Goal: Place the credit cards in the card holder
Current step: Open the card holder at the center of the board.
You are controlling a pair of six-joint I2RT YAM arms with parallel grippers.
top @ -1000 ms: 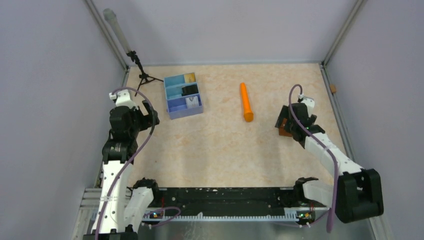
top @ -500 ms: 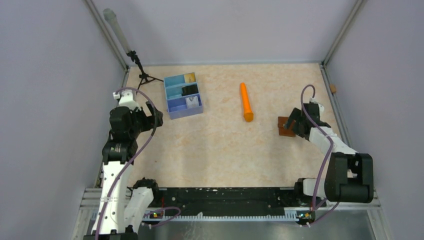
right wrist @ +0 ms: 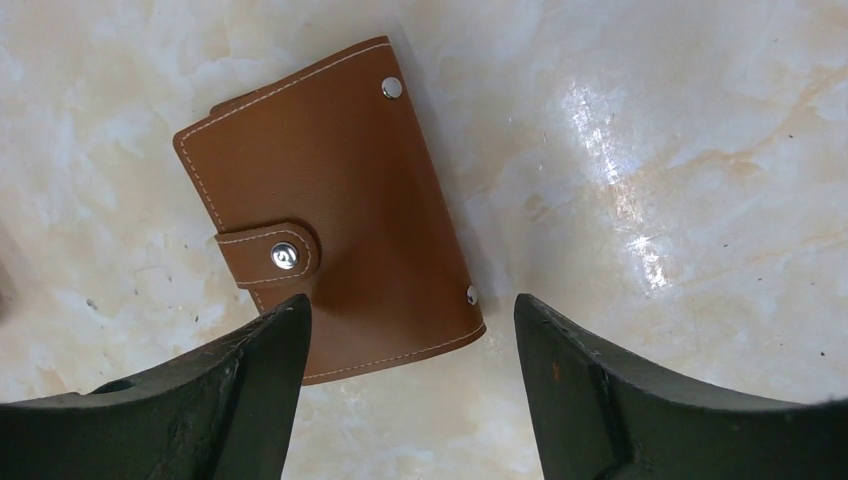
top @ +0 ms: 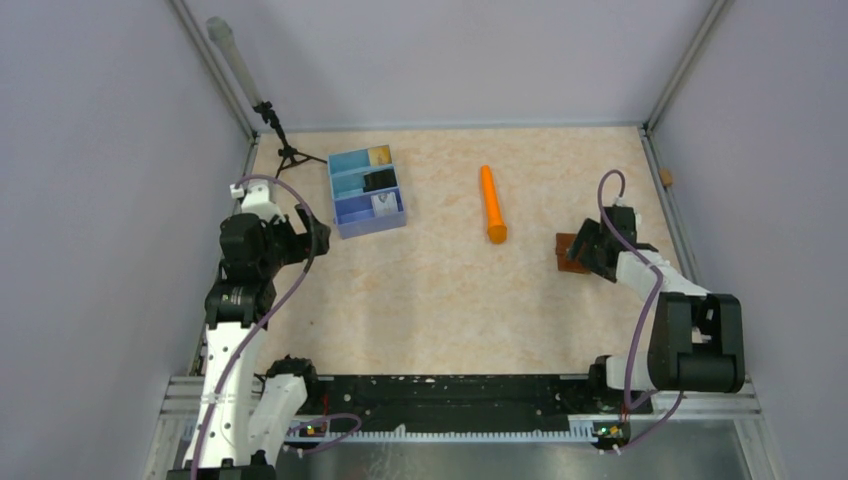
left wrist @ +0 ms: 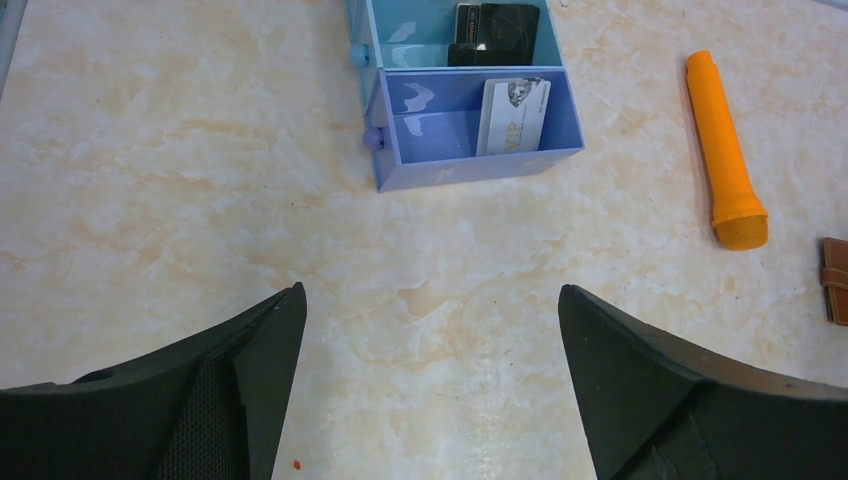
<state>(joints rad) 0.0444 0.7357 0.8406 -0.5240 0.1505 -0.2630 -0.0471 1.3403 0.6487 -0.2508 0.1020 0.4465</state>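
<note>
Right wrist view looks straight down on the card holder (right wrist: 330, 210), a brown leather wallet lying flat and closed on the pale marbled counter (right wrist: 700, 150), with its snap tab (right wrist: 270, 255) fastened at the left edge. The right gripper (right wrist: 410, 320) hangs just over the wallet's near end. Its two dark fingers are spread wide and nothing is held between them. The left finger overlaps the wallet's near left corner in this view; whether it touches the leather cannot be told.

The wallet's long axis runs away from the gripper, leaning up and to the left, so the fingers stand on either side of its shorter width. The coming move appears to turn on this: the wallet lies below and slightly ahead, and closing the fingers would catch it across its narrow side.

Top external view places the card holder at the right side of the counter, under the right gripper, so the right arm is plainly the nearer one. The credit cards (left wrist: 515, 115) sit well apart from it in a blue tray (left wrist: 470, 165) at the far left: a tan-gold one in the farthest compartment, a black one in the middle, a white one in the nearest. An orange cylinder (top: 491, 204) lies between tray and wallet. The left gripper (left wrist: 430, 300) hovers near the tray, fingers fully apart and empty, with the tray ahead of it.
</note>
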